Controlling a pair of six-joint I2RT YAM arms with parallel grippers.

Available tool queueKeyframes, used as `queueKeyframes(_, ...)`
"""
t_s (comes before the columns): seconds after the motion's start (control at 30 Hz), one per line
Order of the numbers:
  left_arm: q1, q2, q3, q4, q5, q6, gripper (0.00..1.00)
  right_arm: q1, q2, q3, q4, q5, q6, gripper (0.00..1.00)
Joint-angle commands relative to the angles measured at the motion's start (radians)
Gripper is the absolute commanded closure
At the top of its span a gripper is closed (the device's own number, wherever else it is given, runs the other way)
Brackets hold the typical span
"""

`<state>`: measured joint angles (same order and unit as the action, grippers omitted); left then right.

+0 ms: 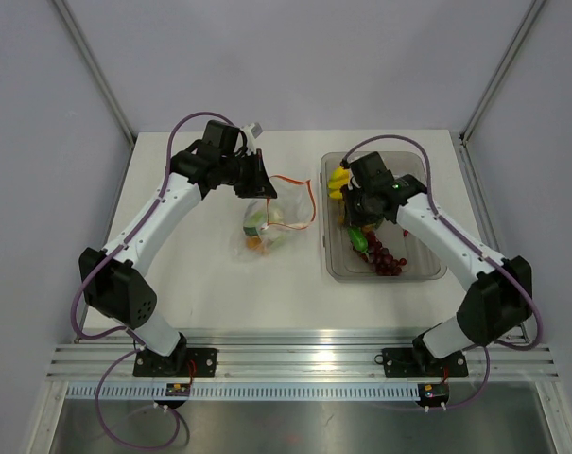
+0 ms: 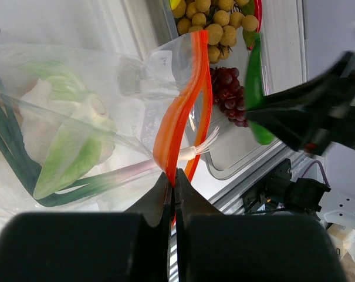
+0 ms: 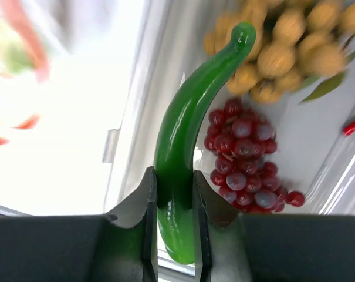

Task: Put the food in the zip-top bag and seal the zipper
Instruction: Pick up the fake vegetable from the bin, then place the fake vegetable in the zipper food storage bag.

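Left fingers (image 2: 165,194) are closed on the red zipper (image 2: 178,117) at the mouth of the clear bag (image 2: 71,135). The bag extends beyond their tips onto the surface (image 1: 200,274), with green vegetables (image 2: 66,158) inside. Right fingers (image 3: 149,197) clamp a green pepper (image 3: 186,123) near its lower end. Past their tips, dark red grapes (image 3: 244,155) and a brown ball cluster (image 3: 283,47) lie in the plastic tub (image 3: 324,129).

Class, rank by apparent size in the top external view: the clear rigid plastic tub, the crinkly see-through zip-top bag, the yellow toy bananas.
Largest to smallest:
1. clear rigid plastic tub
2. crinkly see-through zip-top bag
3. yellow toy bananas
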<state>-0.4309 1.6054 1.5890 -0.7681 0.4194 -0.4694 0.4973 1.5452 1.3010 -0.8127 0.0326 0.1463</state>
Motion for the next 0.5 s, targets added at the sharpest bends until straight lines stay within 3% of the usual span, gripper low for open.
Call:
queueKeyframes(0.0, -0.006, -0.039, 0.034, 0.064, 0.042, -0.011, 1.0, 0.004, -0.086, 0.087, -0.046, -0.019, -0.002, 0.92)
queueKeyframes(0.2, -0.009, -0.038, 0.028, 0.075, 0.05, -0.014, 1.0, 0.003, -0.126, 0.149, -0.042, -0.025, 0.025, 0.98)
queueKeyframes(0.47, -0.011, -0.038, 0.025, 0.062, 0.056, 0.003, 1.0, 0.015, -0.244, 0.178, 0.177, -0.06, 0.215, 1.0)
